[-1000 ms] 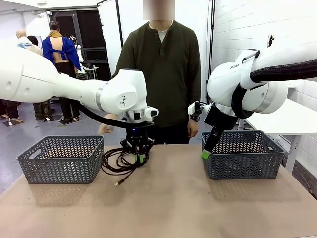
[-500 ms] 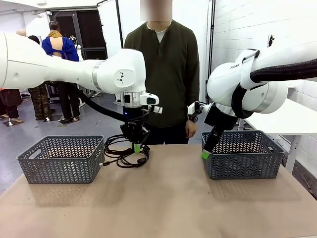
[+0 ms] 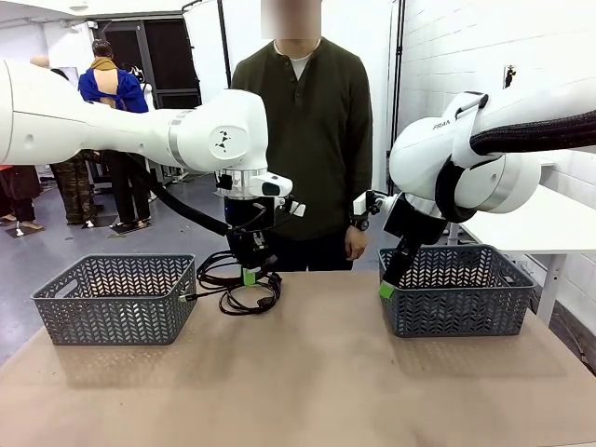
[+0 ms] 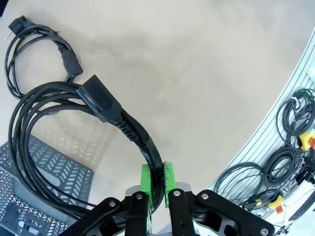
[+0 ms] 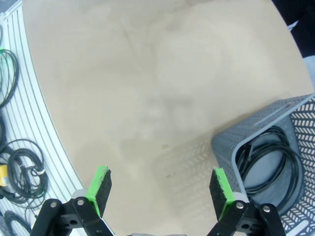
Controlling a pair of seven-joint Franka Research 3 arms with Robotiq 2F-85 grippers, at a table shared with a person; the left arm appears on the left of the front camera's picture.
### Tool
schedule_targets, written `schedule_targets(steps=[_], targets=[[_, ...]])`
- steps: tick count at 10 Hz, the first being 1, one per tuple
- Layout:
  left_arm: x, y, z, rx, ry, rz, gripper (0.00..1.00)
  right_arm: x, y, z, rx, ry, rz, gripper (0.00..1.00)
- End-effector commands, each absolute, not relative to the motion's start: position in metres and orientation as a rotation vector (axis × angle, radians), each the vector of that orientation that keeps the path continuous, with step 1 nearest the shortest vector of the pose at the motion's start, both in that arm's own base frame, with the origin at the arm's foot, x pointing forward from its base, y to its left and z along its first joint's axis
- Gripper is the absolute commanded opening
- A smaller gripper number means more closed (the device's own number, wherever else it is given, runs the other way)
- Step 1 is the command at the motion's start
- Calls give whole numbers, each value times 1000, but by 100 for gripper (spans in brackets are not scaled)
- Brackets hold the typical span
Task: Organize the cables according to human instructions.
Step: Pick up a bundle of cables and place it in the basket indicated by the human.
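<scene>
Across the tan table (image 3: 326, 391), sorting looked partly done — one coil (image 5: 242, 164) in the right basket (image 3: 456, 303), left gripper (image 4: 157, 176) clamping a hanging power cable (image 4: 108, 105), another cord (image 4: 63, 49) loose, right gripper (image 5: 160, 188) wide.

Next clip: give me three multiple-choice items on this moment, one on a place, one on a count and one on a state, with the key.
1. Relative to the left basket, the cable in the left gripper is:
A inside it; B hanging beside it; C under it.
2. Grey baskets on the table:
A four; B one; C two.
3. The right gripper is:
A open and empty; B shut on a cable; C shut on a basket rim.

Key:
1 B, the coil dangles from the shut left gripper, next to the left basket.
2 C, the left basket and the right basket are the two.
3 A, its green pads stand wide apart with nothing between them.
</scene>
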State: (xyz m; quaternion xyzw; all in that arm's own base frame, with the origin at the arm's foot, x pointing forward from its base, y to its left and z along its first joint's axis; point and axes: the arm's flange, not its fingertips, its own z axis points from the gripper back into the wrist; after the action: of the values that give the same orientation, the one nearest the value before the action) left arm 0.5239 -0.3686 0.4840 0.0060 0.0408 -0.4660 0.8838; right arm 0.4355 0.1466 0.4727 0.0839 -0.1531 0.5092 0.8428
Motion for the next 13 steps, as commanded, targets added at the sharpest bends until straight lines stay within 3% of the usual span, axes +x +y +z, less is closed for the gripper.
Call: schedule_targets(steps=[1, 5, 7, 13], targets=[[520, -368, 486, 22, 109, -947, 0, 437, 147, 473, 171, -321, 1076, 100], [522, -368, 482, 16, 104, -965, 0, 437, 147, 473, 171, -321, 1076, 100], [514, -358, 494, 34, 63, -1087, 0, 437, 147, 473, 171, -321, 1076, 100], [511, -267, 529, 91, 131, -1252, 0, 437, 147, 473, 171, -321, 1076, 100]])
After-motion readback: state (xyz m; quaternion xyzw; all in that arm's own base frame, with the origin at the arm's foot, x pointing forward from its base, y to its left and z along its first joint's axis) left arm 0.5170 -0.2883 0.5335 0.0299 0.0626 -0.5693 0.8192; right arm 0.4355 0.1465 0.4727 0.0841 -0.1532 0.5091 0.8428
